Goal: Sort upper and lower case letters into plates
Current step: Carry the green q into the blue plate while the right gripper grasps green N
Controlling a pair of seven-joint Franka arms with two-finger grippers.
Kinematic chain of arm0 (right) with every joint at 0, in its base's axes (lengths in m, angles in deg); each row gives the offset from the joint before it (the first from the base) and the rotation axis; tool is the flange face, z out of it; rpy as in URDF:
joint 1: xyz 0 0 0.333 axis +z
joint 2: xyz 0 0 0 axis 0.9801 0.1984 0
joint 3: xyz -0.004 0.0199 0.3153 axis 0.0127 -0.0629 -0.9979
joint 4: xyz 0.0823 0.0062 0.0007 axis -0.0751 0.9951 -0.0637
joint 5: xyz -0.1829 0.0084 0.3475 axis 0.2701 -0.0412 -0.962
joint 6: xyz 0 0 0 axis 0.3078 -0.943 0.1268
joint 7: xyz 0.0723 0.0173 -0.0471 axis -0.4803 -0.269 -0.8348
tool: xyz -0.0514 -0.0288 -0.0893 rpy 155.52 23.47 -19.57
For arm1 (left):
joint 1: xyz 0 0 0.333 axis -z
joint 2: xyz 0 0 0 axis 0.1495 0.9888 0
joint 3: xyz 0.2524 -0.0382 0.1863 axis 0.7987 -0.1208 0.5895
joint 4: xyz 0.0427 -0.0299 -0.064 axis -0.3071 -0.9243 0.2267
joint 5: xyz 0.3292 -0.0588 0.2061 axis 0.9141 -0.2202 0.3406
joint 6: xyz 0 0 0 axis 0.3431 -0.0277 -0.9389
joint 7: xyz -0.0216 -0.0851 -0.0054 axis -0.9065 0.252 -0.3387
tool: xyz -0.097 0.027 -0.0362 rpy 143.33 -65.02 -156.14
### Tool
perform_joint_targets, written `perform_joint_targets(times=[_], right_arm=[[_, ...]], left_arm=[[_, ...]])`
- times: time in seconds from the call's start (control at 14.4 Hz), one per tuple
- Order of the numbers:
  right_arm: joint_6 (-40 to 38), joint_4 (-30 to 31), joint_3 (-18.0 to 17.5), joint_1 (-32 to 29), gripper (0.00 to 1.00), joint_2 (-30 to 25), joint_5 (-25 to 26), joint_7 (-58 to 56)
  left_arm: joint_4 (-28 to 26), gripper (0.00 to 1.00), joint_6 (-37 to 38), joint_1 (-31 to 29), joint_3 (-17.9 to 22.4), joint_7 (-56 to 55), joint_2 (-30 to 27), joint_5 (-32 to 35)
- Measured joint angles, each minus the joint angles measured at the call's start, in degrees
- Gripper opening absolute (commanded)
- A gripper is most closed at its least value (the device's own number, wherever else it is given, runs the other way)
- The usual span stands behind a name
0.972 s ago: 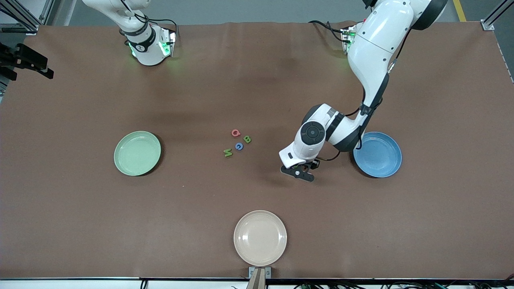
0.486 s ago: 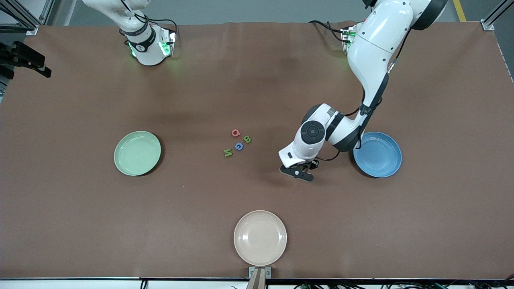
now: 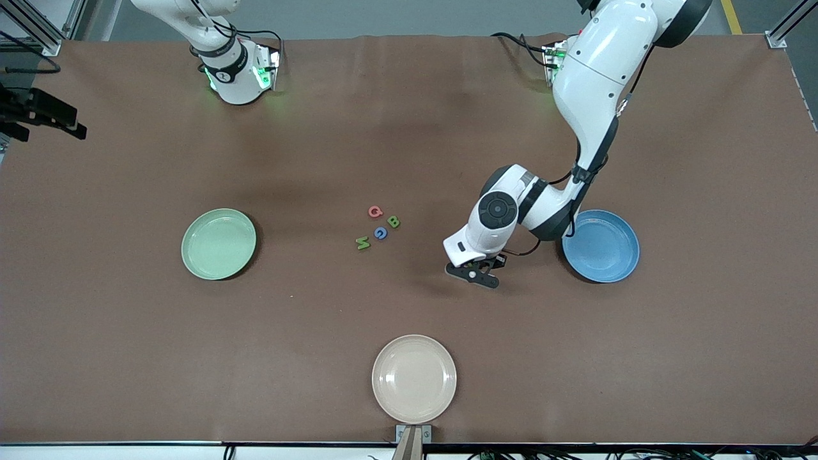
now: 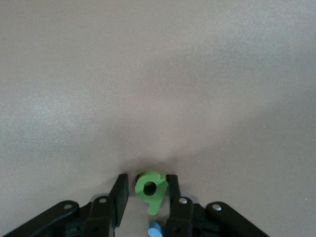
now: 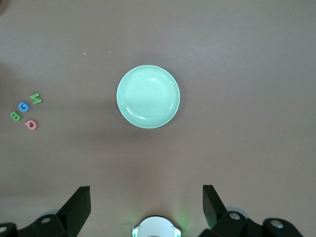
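Observation:
My left gripper (image 3: 473,275) is down at the table between the loose letters and the blue plate (image 3: 601,246). In the left wrist view its jaws (image 4: 147,181) stand narrowly open around a small green letter (image 4: 151,190). One finger (image 4: 173,190) touches the letter and a thin gap remains at the other finger. A blue letter (image 4: 155,230) lies just under the hand. A red Q (image 3: 375,211), green B (image 3: 394,222), blue G (image 3: 381,232) and green M (image 3: 362,242) lie mid-table. The pale green plate (image 3: 218,243) is empty. My right gripper (image 5: 145,190) is moving, open, high above the table.
A cream-beige plate (image 3: 414,378) sits at the table edge nearest the front camera. The two arm bases stand along the edge farthest from it.
The left gripper's jaws have narrowed around the green letter while the hand stayed at the same spot. The right arm has shifted only slightly.

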Motion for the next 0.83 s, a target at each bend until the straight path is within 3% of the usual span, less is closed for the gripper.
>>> perform_joint_targets(times=[0.21, 0.35, 0.49, 0.83], right_arm=[[0.92, 0.10, 0.05, -1.38, 1.00, 4.56, 0.07, -0.06], [2.43, 0.07, 0.07, -1.74, 1.00, 8.40, 0.46, -0.10], [4.56, -0.03, -0.12, -1.59, 1.00, 10.76, 0.47, 0.81], [7.07, 1.46, -0.69, 4.13, 1.00, 11.18, 0.11, 22.74]], left_arm=[[0.01, 0.24, -0.01, 0.00, -0.01, 0.00, -0.06, 0.00], [0.00, 0.10, -0.01, 0.00, -0.01, 0.00, -0.06, 0.00], [-0.01, 0.09, -0.01, -0.01, -0.01, 0.00, -0.06, 0.00], [-0.01, 0.06, 0.54, -0.90, 0.21, 0.00, -0.56, 0.00]])
